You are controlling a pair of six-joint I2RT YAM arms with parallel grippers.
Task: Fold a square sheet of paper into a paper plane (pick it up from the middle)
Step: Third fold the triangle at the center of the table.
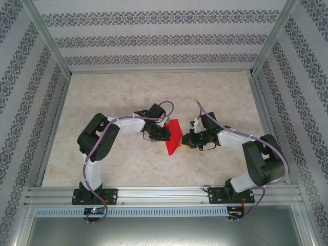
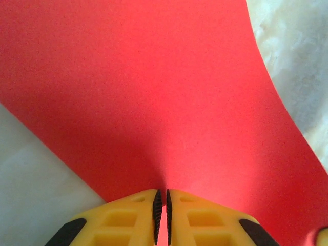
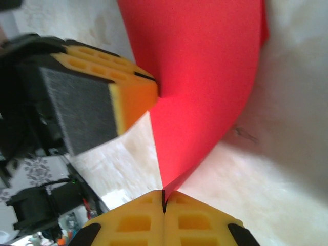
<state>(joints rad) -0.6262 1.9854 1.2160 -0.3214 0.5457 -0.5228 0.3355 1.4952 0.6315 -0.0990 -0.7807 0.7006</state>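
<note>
The red sheet of paper [image 1: 173, 134] hangs curved above the worktop [image 1: 128, 92], pinched on one side by the left claw [image 1: 164, 132] and at a corner by the right claw [image 1: 186, 141]. I'd say the first fold is starting; next, the edges need to meet squarely.

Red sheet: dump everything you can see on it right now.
The red sheet is plain, unmarked, matte thin paper with straight edges and no visible crease. It is bowed into a smooth curve rather than lying flat, and sits mid-table between the two arms, seemingly raised off the marbled table. I cannot tell whether its lower edge touches the table. The left end effector is closed on one edge. The right end effector is closed on a corner or edge on the opposite side.
</note>
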